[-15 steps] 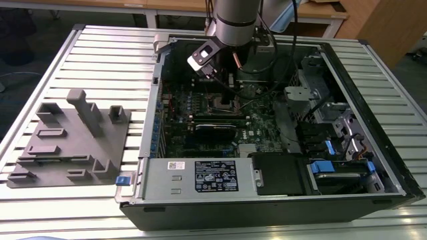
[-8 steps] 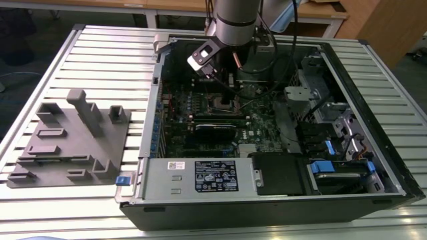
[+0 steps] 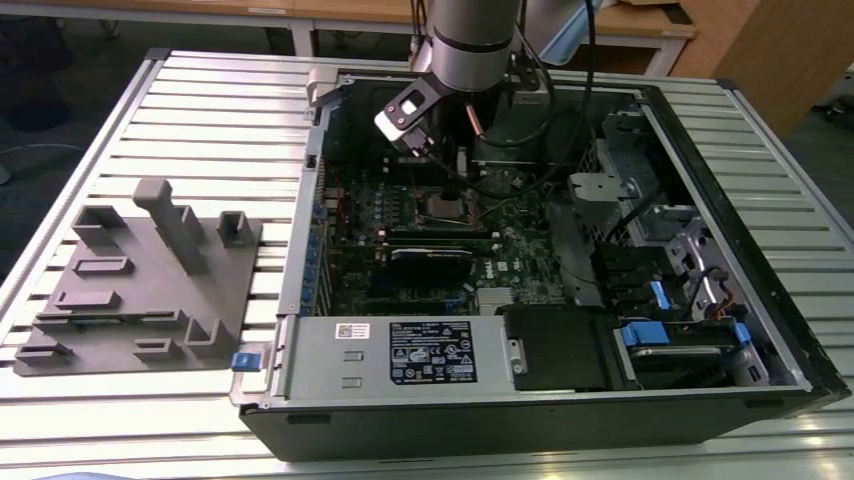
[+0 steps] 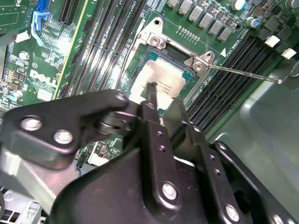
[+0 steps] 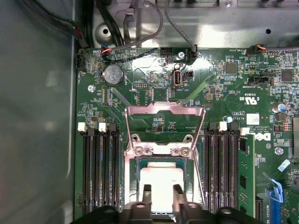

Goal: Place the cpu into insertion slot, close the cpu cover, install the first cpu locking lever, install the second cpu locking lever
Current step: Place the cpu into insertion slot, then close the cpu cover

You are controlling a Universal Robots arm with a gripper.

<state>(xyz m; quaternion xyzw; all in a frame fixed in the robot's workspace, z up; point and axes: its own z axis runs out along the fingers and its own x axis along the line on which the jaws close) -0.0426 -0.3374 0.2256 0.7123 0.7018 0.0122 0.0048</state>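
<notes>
Step one, placing, looks about done | claw fingers parted, gripping nothing, poised right over the chip | chip lies flat in the socket beneath the tips | cover stands raised just beyond the claw, not yet closed | lever unlatched, off to one side

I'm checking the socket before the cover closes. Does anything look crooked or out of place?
Nothing stands out. The cpu looks flat and square in the insertion slot, the cpu cover is swung open, and the gripper is over the chip.
</notes>
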